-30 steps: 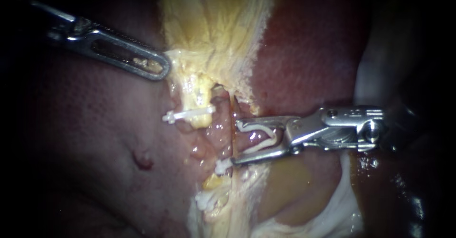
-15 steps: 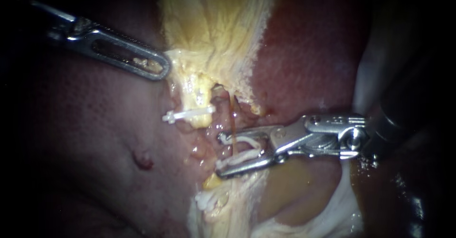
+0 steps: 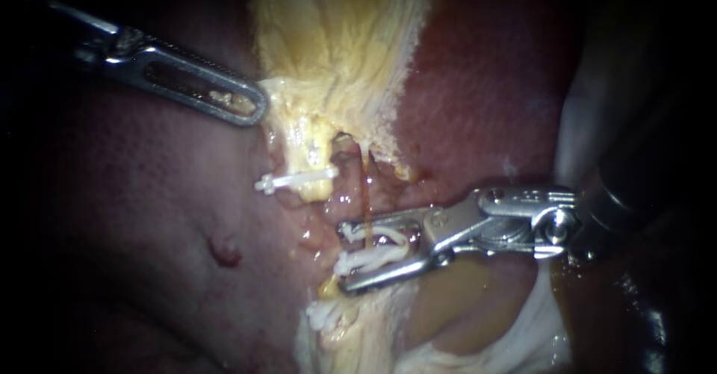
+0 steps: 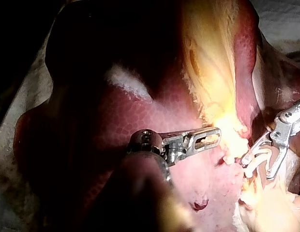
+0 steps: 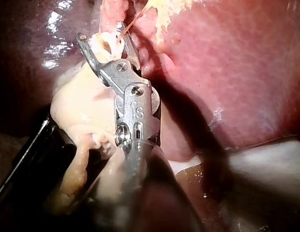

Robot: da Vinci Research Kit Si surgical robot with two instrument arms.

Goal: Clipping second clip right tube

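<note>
My right instrument (image 3: 345,258) comes in from the right with a white clip (image 3: 373,251) between its two jaws. The jaws stand a little apart and straddle the thin orange right tube (image 3: 351,195), with the clip around it. In the right wrist view the same jaws (image 5: 104,36) hold the clip (image 5: 107,44) at the tube. A white clip (image 3: 295,180) sits across the left tube. Another white clip (image 3: 325,316) lies lower down. My left instrument (image 3: 258,109) is shut on the yellowish gallbladder (image 3: 336,53) edge; its own view shows these jaws (image 4: 215,137) there too.
Dark red liver (image 3: 478,98) lies to the right of the gallbladder and paler liver (image 3: 149,232) to the left, with a small red spot (image 3: 224,253). Yellow-brown and whitish tissue lies under my right instrument. The thin orange right tube hangs in front of pinkish tissue.
My right instrument has moved left and slightly down over the right tube, and its jaws are still about as far apart, with the clip not yet closed. The left instrument has not moved.
</note>
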